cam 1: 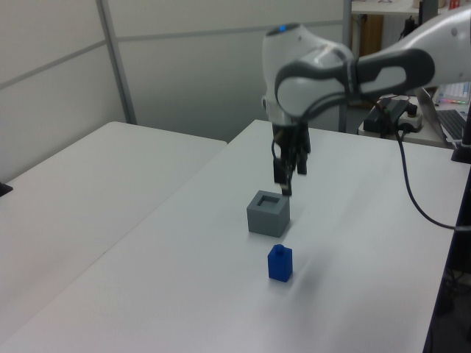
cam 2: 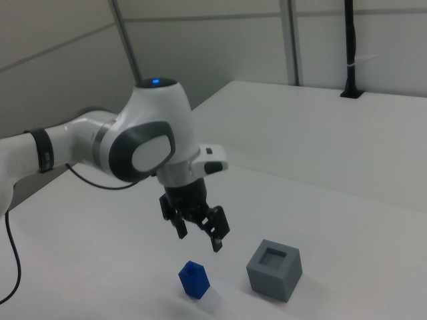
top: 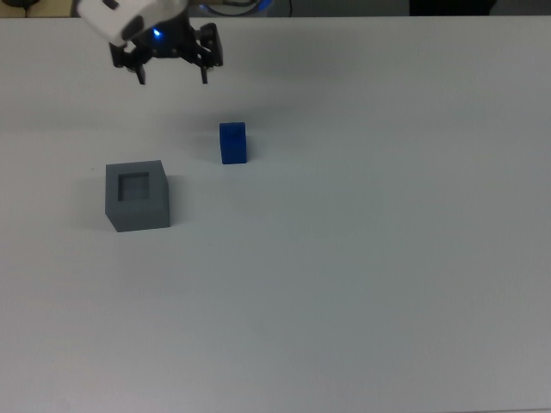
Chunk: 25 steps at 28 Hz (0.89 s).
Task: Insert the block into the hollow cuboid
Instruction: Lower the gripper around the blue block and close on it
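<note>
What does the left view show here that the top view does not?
Only the left view shows a second table and the room's wall panels. Only the top view shows the blue light on the tool. Both show the open tool, the block and the hollow cuboid, apart on the table.

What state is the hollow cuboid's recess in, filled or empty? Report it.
Empty. The hollow cuboid shows a bare square recess, while the block stands upright on the table, apart from it.
</note>
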{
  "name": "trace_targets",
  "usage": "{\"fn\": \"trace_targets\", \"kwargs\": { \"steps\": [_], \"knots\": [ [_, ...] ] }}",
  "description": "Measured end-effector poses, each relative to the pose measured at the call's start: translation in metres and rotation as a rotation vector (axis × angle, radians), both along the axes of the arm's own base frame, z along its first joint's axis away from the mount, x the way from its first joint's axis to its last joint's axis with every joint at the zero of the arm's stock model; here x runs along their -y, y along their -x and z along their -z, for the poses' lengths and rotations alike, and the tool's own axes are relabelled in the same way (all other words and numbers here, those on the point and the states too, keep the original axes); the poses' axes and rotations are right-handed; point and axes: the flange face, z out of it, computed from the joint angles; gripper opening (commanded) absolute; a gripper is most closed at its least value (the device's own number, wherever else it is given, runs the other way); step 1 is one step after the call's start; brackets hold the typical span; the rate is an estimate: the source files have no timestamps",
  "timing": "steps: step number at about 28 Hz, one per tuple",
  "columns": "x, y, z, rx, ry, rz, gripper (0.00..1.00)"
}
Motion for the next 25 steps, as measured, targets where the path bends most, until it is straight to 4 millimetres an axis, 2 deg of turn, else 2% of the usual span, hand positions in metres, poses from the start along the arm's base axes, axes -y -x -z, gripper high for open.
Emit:
{"fn": "trace_targets", "kwargs": {
  "steps": [9,17,23,25],
  "knots": [
    [-0.039,0.007,0.058,0.005,-0.001,-0.068,1.0],
    [-0.066,0.007,0.084,-0.034,-0.002,-0.098,1.0],
    [-0.081,0.003,0.114,-0.084,-0.004,-0.116,1.0],
    [-0.083,0.001,0.124,-0.094,-0.005,-0.119,0.93]
  ]
}}
